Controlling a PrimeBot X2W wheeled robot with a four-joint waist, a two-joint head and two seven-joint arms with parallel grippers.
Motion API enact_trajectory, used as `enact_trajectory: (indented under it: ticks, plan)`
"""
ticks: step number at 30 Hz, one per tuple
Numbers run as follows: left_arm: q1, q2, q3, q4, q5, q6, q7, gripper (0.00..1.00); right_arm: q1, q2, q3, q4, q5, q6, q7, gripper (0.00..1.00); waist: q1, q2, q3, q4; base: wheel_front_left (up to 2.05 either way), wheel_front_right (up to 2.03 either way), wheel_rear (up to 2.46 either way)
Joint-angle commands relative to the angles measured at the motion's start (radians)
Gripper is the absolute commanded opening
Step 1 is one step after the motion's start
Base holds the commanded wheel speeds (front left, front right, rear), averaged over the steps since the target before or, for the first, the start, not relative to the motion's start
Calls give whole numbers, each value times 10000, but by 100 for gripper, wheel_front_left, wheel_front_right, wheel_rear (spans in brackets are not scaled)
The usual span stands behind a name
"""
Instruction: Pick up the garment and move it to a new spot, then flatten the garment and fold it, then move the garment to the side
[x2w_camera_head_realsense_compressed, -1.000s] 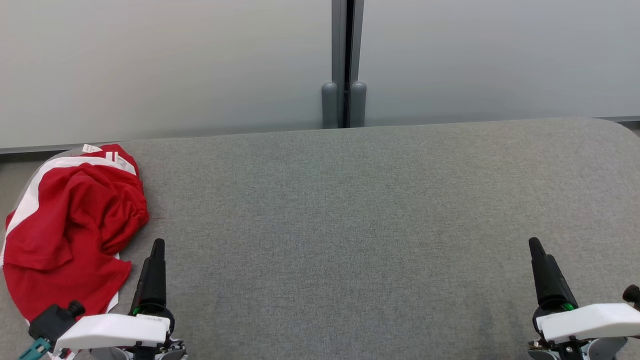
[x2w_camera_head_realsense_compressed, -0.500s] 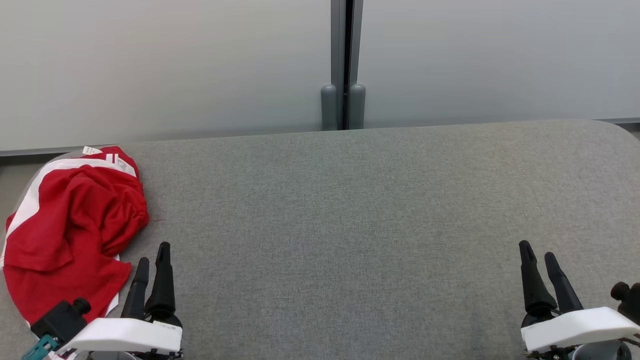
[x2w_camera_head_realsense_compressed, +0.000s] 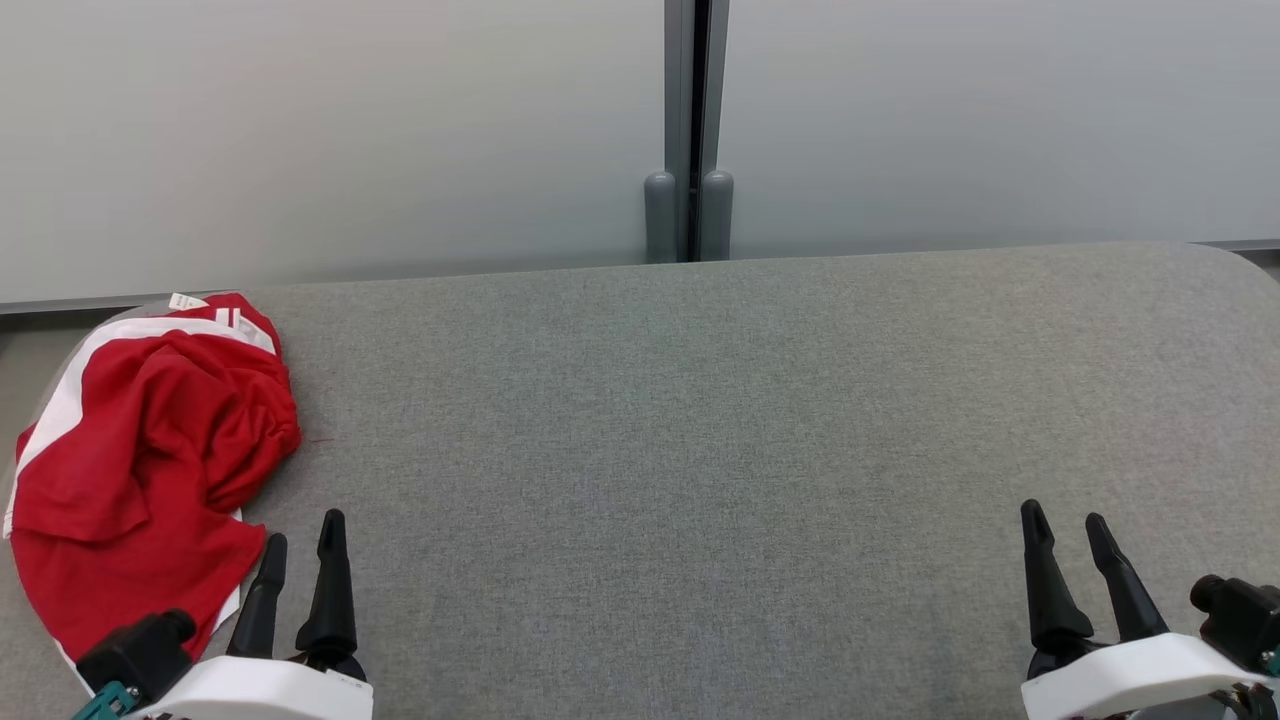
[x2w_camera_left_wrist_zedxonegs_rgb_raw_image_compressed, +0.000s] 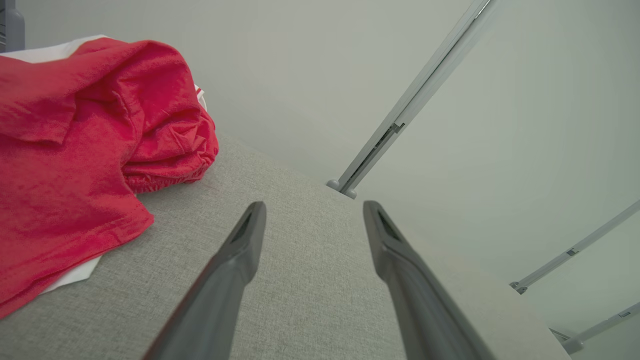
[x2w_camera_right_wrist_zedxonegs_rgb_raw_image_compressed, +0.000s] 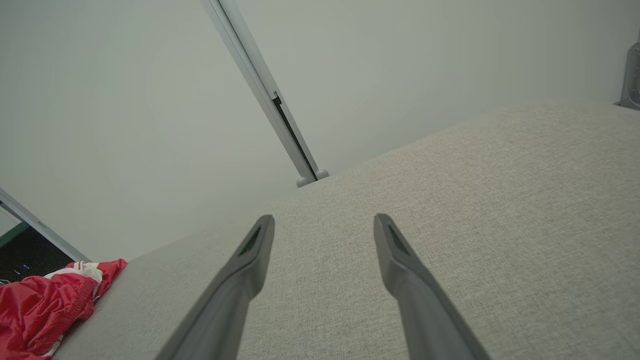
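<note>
A crumpled red garment (x2w_camera_head_realsense_compressed: 140, 460) with white stripes lies in a heap at the far left end of the grey table (x2w_camera_head_realsense_compressed: 680, 450). The left wrist view has the garment (x2w_camera_left_wrist_zedxonegs_rgb_raw_image_compressed: 75, 150) at its left, and the right wrist view catches it (x2w_camera_right_wrist_zedxonegs_rgb_raw_image_compressed: 45, 310) in the lower left corner. My left gripper (x2w_camera_head_realsense_compressed: 302, 528) stands open at the lower left, just right of the cloth's near edge and apart from it. At the lower right, far from the cloth, my right gripper (x2w_camera_head_realsense_compressed: 1064, 518) is open too. Nothing is between either pair of fingers.
A pale wall with a grey vertical post (x2w_camera_head_realsense_compressed: 688, 130) runs along the table's far edge. The table's rounded corners show at the far left and far right. The cloth's left side hangs close to the table's left edge.
Both grippers have stayed open and have drawn back a little toward the bottom of the head view. The garment has not moved.
</note>
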Motion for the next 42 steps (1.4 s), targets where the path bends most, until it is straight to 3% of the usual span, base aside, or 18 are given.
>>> enact_trajectory:
  ticks: [1,20,42]
  plan:
    - [-2,71,50,-70,293,-49,-82,100,-2,-45,0,-78,-308,17,-127,100,0,0,-4,1,0,0,0]
    - [287,83,131,-249,2464,-118,-580,100,327,16,67,-200,-2397,19,-620,100,0,0,-56,26,0,0,0]
    - [460,99,5,-114,4402,-195,-1041,100,637,33,-302,-219,-3359,21,-1091,100,0,0,-80,-43,0,0,0]
